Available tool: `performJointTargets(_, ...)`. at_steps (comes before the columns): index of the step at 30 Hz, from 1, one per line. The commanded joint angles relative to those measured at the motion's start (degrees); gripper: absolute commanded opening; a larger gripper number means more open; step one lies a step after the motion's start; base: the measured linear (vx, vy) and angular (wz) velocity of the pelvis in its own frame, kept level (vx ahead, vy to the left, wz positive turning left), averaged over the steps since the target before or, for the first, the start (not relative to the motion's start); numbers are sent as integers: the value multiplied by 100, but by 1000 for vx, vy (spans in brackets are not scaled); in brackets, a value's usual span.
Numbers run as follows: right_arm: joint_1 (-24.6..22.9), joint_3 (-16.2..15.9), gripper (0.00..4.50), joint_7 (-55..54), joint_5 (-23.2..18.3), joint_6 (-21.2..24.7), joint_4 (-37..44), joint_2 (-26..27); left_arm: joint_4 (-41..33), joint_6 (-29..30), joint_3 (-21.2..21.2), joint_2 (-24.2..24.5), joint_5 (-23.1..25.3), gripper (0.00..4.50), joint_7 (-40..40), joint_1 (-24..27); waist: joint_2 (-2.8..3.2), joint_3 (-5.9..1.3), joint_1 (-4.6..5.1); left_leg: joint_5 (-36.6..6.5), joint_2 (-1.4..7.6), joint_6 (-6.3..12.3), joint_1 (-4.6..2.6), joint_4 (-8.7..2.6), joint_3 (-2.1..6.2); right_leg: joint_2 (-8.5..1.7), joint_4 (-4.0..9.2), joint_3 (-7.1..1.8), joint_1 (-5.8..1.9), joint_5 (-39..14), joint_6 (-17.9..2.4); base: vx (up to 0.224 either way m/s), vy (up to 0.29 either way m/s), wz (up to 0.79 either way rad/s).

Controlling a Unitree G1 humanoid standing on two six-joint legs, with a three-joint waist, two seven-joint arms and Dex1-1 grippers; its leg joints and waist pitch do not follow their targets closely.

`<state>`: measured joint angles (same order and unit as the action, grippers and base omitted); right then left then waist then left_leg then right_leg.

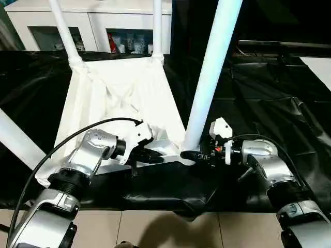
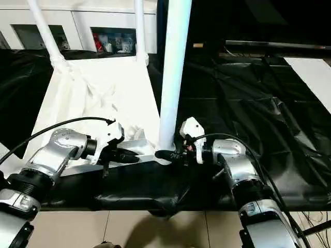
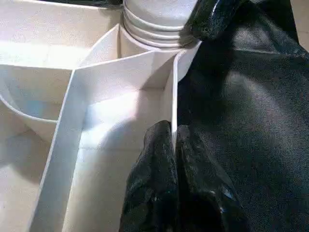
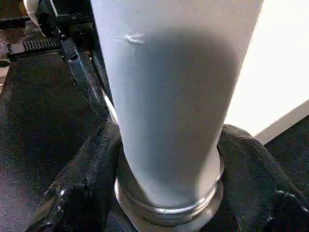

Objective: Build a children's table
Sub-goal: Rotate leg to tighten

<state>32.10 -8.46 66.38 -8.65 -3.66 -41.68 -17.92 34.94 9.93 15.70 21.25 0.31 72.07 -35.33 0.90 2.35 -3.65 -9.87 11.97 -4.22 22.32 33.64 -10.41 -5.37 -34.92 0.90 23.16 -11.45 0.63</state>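
The white tabletop (image 1: 119, 93) lies upside down on a black sheet, ribs up. Two white legs (image 1: 64, 31) (image 1: 157, 26) stand in its far corner sockets, and a third leg (image 1: 18, 139) slants at the near left. The fourth leg (image 1: 212, 72) stands upright in the near right socket. My right gripper (image 1: 194, 155) is shut on this leg's base, one finger (image 4: 82, 183) on each side of it. My left gripper (image 1: 150, 155) is shut on the tabletop's thin near rim (image 3: 169, 96), just left of that socket, its fingers (image 3: 159, 159) pinching the wall.
A white glass-door cabinet (image 1: 98, 20) stands behind the tabletop. The black sheet (image 1: 269, 93) covers the work table to the right and front, wrinkled near its front edge. Beige floor tiles (image 1: 170, 227) show at the near edge.
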Motion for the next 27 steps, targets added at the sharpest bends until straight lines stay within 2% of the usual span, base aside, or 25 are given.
performJointTargets(1, -91, -78, 268, 8, 51, 130, 36, 41, -155, 41, 38, -72, -181, 0, 159, 75, -54, -357, 15, -871, 71, 498, -113, -360, -50, -129, 306, -51, -267, -85, -1573, 0, 0, 0)
performJointTargets(2, -96, -25, 268, -98, 15, 182, 11, 94, -155, 58, 41, -75, -180, 0, 158, 84, -59, -360, 21, -851, 70, 500, -113, -359, -51, -128, 303, -52, -269, -58, -1578, 0, 0, 0)
performJointTargets(3, -42, 186, 265, -598, -62, 290, -150, 274, -144, 82, 60, -89, -156, 0, 142, 101, -55, -356, 25, -859, 70, 498, -112, -362, -50, -129, 304, -51, -266, -81, -1575, 0, 0, 0)
performJointTargets(4, -37, 204, 265, -662, -61, 288, -169, 294, -137, 85, 60, -94, -149, 0, 126, 100, -48, -349, 37, -912, 70, 458, -110, -376, -45, -137, 316, -52, -262, -197, -1557, 0, 0, 0)
performJointTargets(5, 47, 439, 265, -1546, -29, 247, -441, 542, -28, 129, 47, -196, -65, 0, -144, 72, -38, -339, 47, -991, 69, 423, -113, -385, -45, -137, 329, -55, -248, -313, -1540, 0, 0, 0)
performJointTargets(6, 95, 576, 264, -2015, -42, 277, -595, 679, 69, 175, 29, -286, -5, 0, -373, 27, -31, -317, 134, -1252, 57, 216, -106, -421, -26, -157, 365, -71, -237, -738, -1464, 0, 0, 0)
performJointTargets(8, 153, 741, 263, -2579, -72, 336, -777, 843, 217, 266, -3, -421, 81, 0, -719, -50, -46, -311, 215, -1502, 47, 44, -118, -447, -6, -154, 410, -71, -245, -1179, -1345, 0, 0, 0)
performJointTargets(9, 219, 864, 263, -3188, -50, 295, -951, 961, 369, 314, -38, -565, 146, 0, -1052, -132, -47, -312, 225, -1540, 47, 21, -122, -449, -2, -153, 417, -72, -243, -1258, -1318, 0, 0, 0)
performJointTargets(10, 280, 890, 262, -3682, 39, 230, -1101, 1076, 569, 396, -132, -792, 189, 0, -1558, -241, -4, -309, 248, -1578, 53, -34, -137, -449, -7, -151, 427, -85, -207, -1289, -1298, 0, 0, 0)
performJointTargets(11, 336, 882, 261, -4135, 157, 180, -1216, 1175, 770, 503, -237, -1004, 215, 0, -2057, -354, -4, -305, 256, -1669, 42, -96, -167, -443, -11, -139, 447, -83, -184, -1375, -1275, 0, 0, 0)
performJointTargets(12, 370, 862, 260, -4385, 238, 153, -1275, 1230, 893, 571, -306, -1133, 223, 0, -2362, -425, -28, -307, 266, -1661, 30, -108, -164, -436, -19, -131, 463, -89, -188, -1396, -1245, 0, 0, 0)
performJointTargets(13, 426, 853, 260, -4642, 278, 214, -1353, 1326, 1075, 608, -377, -1289, 236, 0, -2730, -536, -15, -310, 259, -1641, 21, -100, -159, -430, -15, -131, 464, -88, -193, -1395, -1229, 0, 0, 0)
performJointTargets(15, 519, 779, 260, -5020, 416, 358, -1438, 1524, 1440, 561, -496, -1523, 258, 0, -3337, -748, -36, -314, 254, -1624, 2, -33, -137, -425, -18, -126, 488, -86, -199, -1440, -1149, 0, 0, 0)
performJointTargets(17, 526, 716, 260, -4936, 454, 356, -1424, 1576, 1539, 515, -537, -1575, 259, 0, -3517, -803, -22, -326, 220, -1570, 4, 59, -141, -417, -19, -127, 494, -85, -200, -1384, -1107, 0, 0, 0)
performJointTargets(18, 527, 601, 260, -4727, 568, 215, -1397, 1665, 1659, 481, -587, -1649, 272, 0, -3652, -879, -26, -327, 188, -1532, 10, 132, -129, -416, -25, -127, 502, -79, -201, -1293, -1095, 0, 0, 0)
performJointTargets(22, 451, 688, 260, -4107, 302, -1, -1228, 1683, 1656, 376, -520, -1665, 341, 0, -3436, -894, -25, -332, 169, -1524, 16, 206, -115, -421, -20, -136, 496, -72, -213, -1295, -1092, 0, 0, 0)
performJointTargets(24, 424, 749, 315, -3852, 167, -107, -1117, 1593, 1573, 319, -463, -1600, 352, 0, -3227, -849, -28, -343, 158, -1465, 24, 256, -115, -415, -20, -136, 491, -69, -220, -1186, -1129, 0, 0, 0)
performJointTargets(27, 414, 825, 345, -3590, 37, -218, -970, 1341, 1409, 172, -368, -1465, 313, 0, -2761, -750, -42, -351, 161, -1280, 22, 341, -76, -408, -14, -137, 455, -59, -253, -864, -1194, 0, 0, 0)
